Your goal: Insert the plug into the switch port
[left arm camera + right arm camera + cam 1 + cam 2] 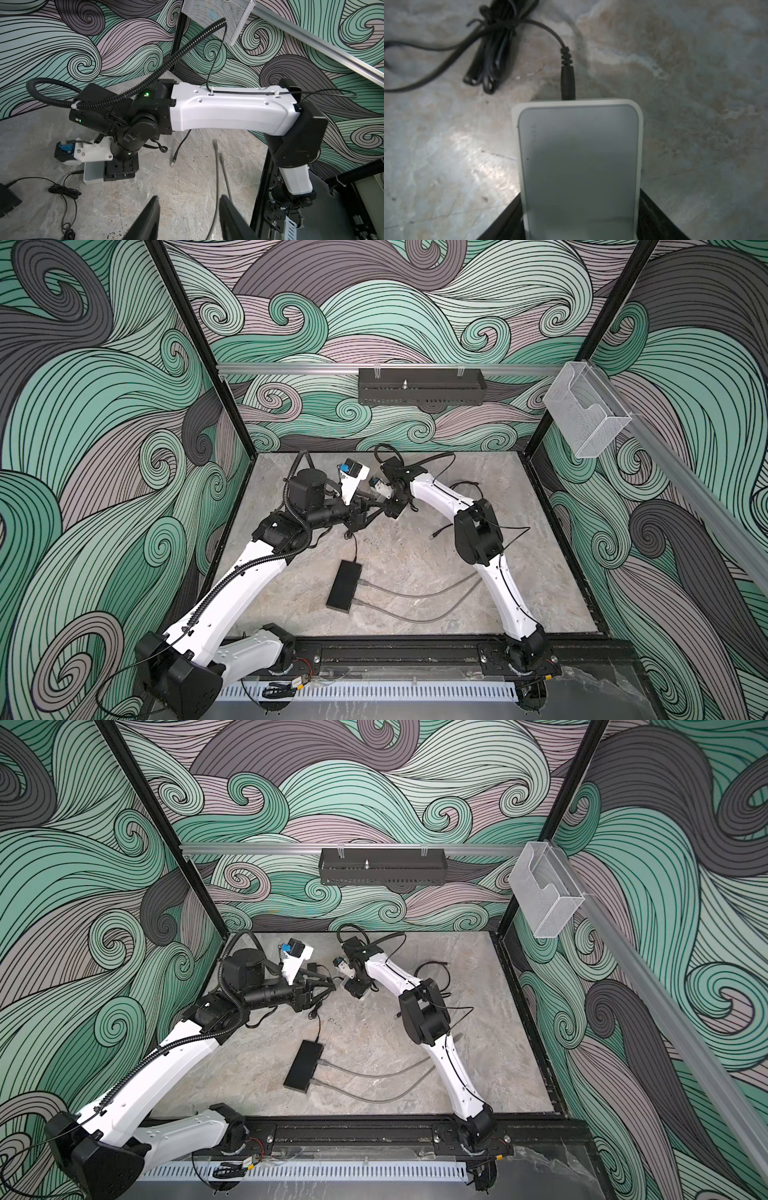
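Right hand (580, 193) clamped on white switch (579, 158), fingers against both long sides; resting on table (415, 564) or just above it, cannot tell. Black power lead (568, 83) entering switch's far edge, bundled slack beside it. Left hand (190, 197) half spread, empty, over table. Plug (173, 161) on black cable lying loose on table near right arm's wrist, apart from switch. Two grey cables (217, 176) with free ends just beside it. Black box (345, 587) mid-table, grey cables running into its side.
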You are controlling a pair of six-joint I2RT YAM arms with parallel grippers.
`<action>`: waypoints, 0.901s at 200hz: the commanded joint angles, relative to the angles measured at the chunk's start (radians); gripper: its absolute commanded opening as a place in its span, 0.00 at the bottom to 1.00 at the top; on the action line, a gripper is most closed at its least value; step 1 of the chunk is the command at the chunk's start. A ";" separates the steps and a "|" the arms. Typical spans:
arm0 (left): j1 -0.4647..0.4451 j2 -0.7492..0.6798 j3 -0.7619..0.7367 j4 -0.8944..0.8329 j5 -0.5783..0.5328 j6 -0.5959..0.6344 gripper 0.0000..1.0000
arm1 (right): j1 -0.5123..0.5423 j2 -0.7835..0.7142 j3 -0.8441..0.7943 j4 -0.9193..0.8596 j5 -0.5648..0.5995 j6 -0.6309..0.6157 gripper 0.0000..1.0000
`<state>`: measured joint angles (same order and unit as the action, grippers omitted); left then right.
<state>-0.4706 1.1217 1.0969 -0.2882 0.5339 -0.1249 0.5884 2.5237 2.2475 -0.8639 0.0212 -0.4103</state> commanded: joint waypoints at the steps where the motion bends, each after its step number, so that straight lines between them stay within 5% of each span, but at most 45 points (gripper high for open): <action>1: 0.007 0.005 0.017 -0.019 -0.012 -0.001 0.49 | -0.023 0.050 0.079 -0.069 0.036 0.030 0.64; 43: 0.007 0.012 0.015 -0.019 -0.017 -0.003 0.49 | -0.066 -0.009 0.009 -0.070 0.045 0.027 0.64; 133: 0.032 -0.009 0.001 -0.009 -0.052 0.004 0.49 | 0.105 -0.049 -0.103 -0.064 -0.025 0.004 0.66; 180: 0.066 -0.023 -0.018 0.034 -0.029 -0.015 0.49 | 0.126 -0.162 -0.308 0.021 -0.034 -0.009 0.66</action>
<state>-0.4236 1.1244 1.0950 -0.2897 0.4969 -0.1249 0.7250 2.4012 2.0293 -0.8371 -0.0044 -0.4000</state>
